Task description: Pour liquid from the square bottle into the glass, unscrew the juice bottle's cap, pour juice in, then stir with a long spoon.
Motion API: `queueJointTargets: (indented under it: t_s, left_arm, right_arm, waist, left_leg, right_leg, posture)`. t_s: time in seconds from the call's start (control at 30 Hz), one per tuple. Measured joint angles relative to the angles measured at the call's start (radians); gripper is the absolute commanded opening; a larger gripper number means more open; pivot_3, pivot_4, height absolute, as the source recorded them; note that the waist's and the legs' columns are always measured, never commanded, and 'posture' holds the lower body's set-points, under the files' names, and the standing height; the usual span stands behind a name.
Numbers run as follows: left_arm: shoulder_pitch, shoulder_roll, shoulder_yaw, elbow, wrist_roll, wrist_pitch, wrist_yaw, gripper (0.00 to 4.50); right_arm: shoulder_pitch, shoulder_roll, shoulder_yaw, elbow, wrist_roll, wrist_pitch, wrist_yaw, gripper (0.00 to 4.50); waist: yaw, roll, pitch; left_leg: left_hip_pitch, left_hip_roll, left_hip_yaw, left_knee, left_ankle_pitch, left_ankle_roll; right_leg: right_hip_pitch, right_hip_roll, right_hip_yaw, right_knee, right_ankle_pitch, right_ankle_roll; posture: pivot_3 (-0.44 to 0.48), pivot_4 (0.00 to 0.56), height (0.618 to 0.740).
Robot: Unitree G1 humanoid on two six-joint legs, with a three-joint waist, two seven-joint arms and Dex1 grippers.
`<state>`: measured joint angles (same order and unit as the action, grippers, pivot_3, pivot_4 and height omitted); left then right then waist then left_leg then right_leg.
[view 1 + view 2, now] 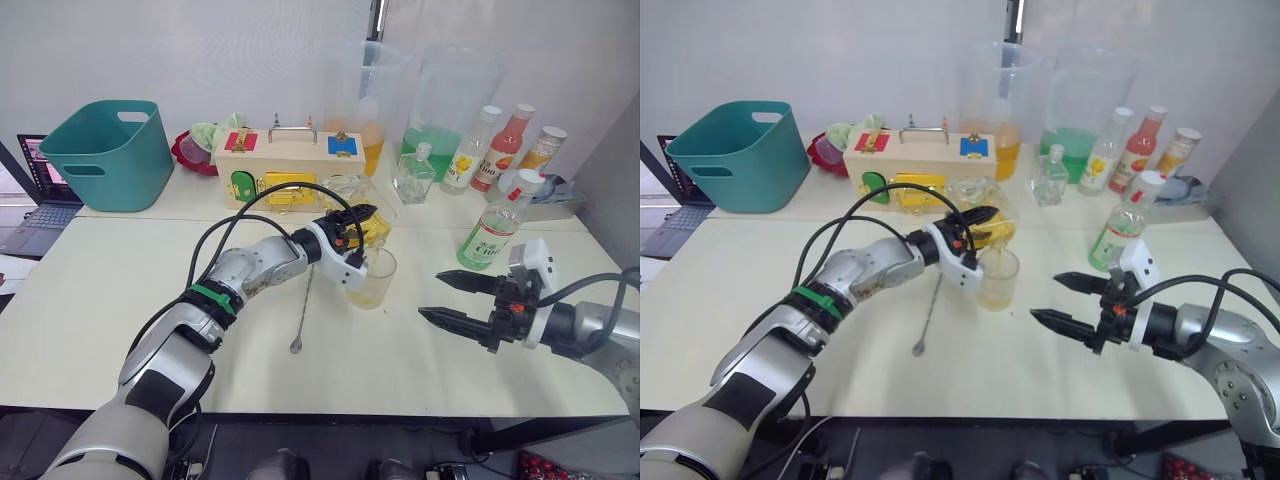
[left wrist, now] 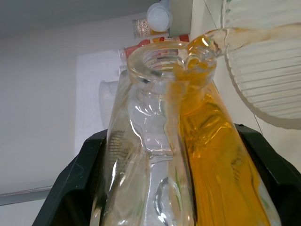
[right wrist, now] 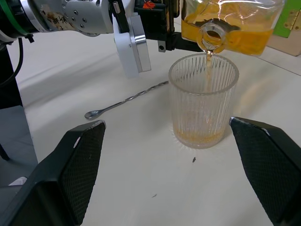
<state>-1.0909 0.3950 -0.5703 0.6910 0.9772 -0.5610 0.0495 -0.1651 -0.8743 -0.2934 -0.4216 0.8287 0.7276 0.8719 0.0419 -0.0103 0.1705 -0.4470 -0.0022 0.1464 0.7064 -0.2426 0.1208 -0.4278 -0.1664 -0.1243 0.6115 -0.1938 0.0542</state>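
- Cream table (image 1: 120, 300) against white wall; teal basket (image 1: 108, 150) at far left corner.
- Left pincer (image 1: 352, 228) grasping tilted square bottle (image 3: 230, 26), pouring amber liquid into glass (image 3: 203, 101) mid-table.
- Right pincer (image 1: 446, 299) released, near right edge.
- Long spoon (image 1: 301, 310) flat beside glass.
- Juice bottle (image 1: 493, 232) upright, capped, behind right pincer.

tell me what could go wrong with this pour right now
The left gripper holds the square bottle tipped over the glass, and the thin amber stream falls close to the rim's far side, so a small wobble could spill onto the table. The long spoon lies right beside the glass; the arm could knock it. The open right gripper hovers close by and could bump the glass.
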Motion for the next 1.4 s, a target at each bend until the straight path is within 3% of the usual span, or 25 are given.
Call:
queueJointTargets:
  t_s: [0.53,0.8,1.1,1.4]
  left_arm:
    - [0.001,-0.012,0.053,-0.006,-0.199,0.029,-0.14,2.8]
    - [0.063,-0.062,0.179,-0.112,-0.487,0.081,-0.331,2.8]
    - [0.118,-0.143,0.374,-0.32,-0.767,0.477,-0.439,2.8]
    - [0.124,-0.124,0.673,-0.319,-0.979,0.917,-0.353,2.8]
  right_arm:
    - [-0.024,0.005,0.013,0.019,-0.017,-0.001,0.02,4.47]
    - [-0.062,0.005,0.035,0.032,-0.032,-0.002,0.04,4.47]
    - [-0.117,0.005,0.08,0.073,-0.052,-0.008,0.061,4.47]
    - [-0.177,0.006,0.102,0.1,-0.05,-0.004,0.09,4.47]
  waist:
    - [-0.001,0.0,0.0]
    - [-0.003,0.0,0.0]
    - [-0.007,0.0,0.0]
    - [-0.021,0.0,0.0]
  left_leg:
    - [-0.001,0.001,0.0,0.004,0.0,0.001]
    - [-0.002,0.001,0.0,0.006,0.0,0.001]
    - [-0.002,0.001,0.0,0.007,0.0,0.001]
    - [-0.002,0.001,0.0,0.007,0.0,0.0]
  right_leg:
    - [0.0,0.0,0.0,0.001,0.0,0.0]
    - [-0.001,0.0,0.0,0.002,0.0,0.0]
    - [0.001,0.002,0.0,0.002,0.0,0.0]
    - [0.002,0.004,-0.001,0.002,0.0,0.001]
  posture:
    - [0.0,0.15,0.74]
    - [0.0,0.15,0.74]
    - [0.0,0.15,0.74]
    - [0.0,0.15,0.74]
